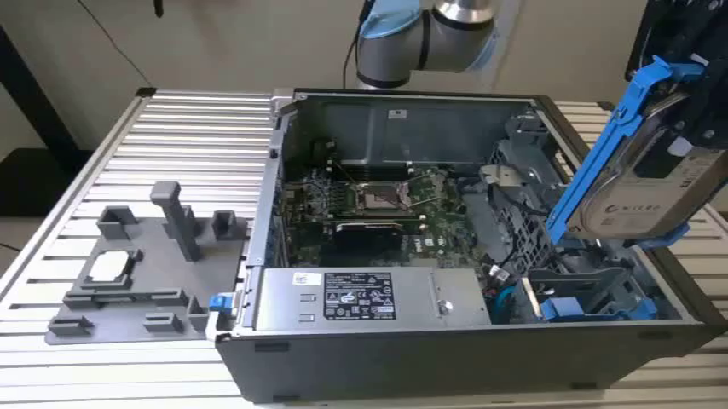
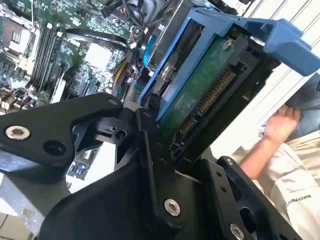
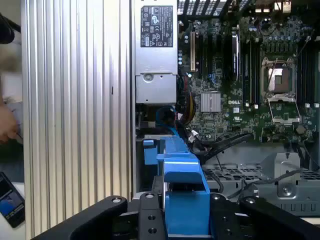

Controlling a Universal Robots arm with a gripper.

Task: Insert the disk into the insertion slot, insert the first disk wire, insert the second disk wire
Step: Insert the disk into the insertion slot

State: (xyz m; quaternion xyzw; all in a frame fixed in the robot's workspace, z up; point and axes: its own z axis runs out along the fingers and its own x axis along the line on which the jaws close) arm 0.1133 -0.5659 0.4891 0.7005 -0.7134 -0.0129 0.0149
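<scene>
Aloft, the claw (image 3: 185,220) grips the disk (image 1: 643,200); it tilts above the case (image 1: 398,358).

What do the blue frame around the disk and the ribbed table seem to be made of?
The disk's blue frame looks like moulded plastic: uniform colour, matte, rounded edges. The table is probably bare aluminium: pale grey grooved profiles with a dull sheen.
</scene>
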